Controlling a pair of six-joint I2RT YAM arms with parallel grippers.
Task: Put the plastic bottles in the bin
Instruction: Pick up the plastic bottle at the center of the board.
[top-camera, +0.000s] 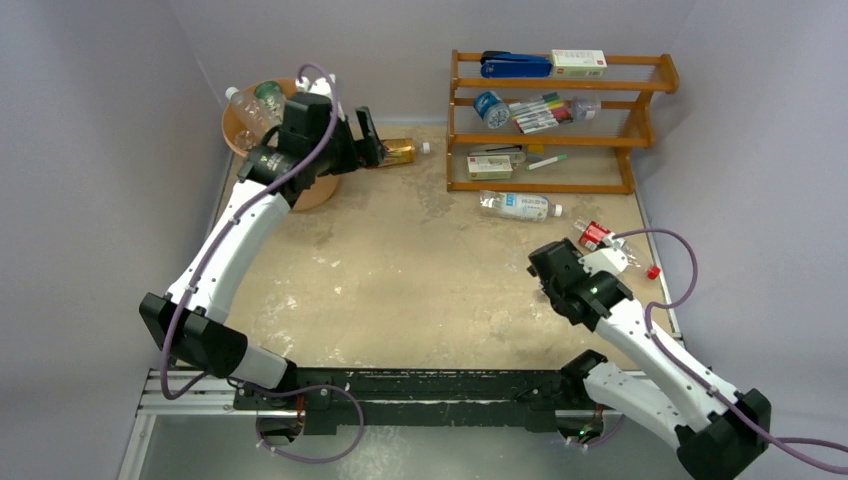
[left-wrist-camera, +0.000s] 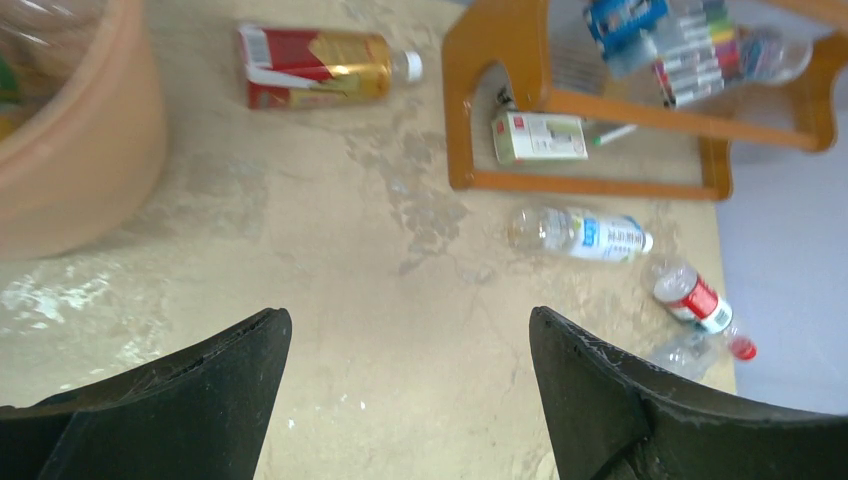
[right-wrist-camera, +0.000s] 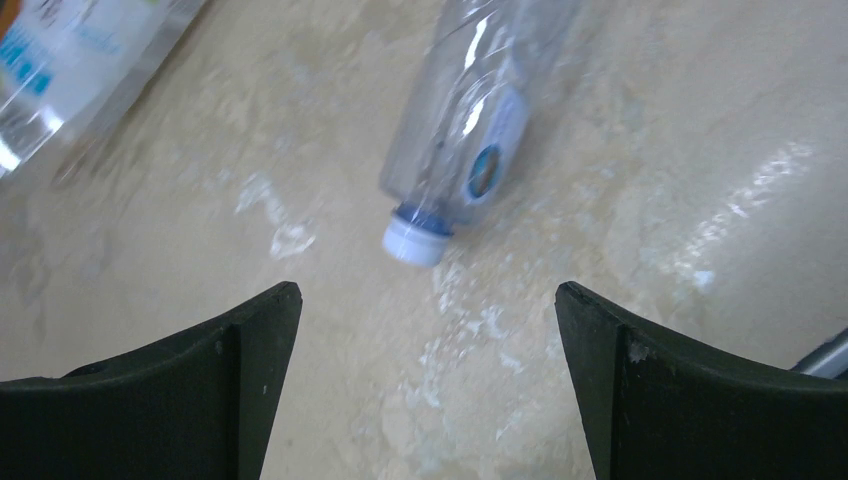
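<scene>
— While your right gripper (right-wrist-camera: 428, 295) hangs spread before the clear bottle (right-wrist-camera: 455, 130) on the bench (right-wrist-camera: 650, 150), what's risky?
— Pinch off-centre and it rolls away. Your left gripper (left-wrist-camera: 410, 325), also spread, is empty by the bin (left-wrist-camera: 80, 150).

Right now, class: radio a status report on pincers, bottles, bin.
Left pincer open, empty, beside bin. Right pincer open over clear bottle, unobstructed. Red-and-gold bottle lies loose near bin.

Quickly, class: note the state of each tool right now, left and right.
Left tool: open, holding nothing, near the bin.
Right tool: open, holding nothing, over a clear bottle lying flat.
</scene>
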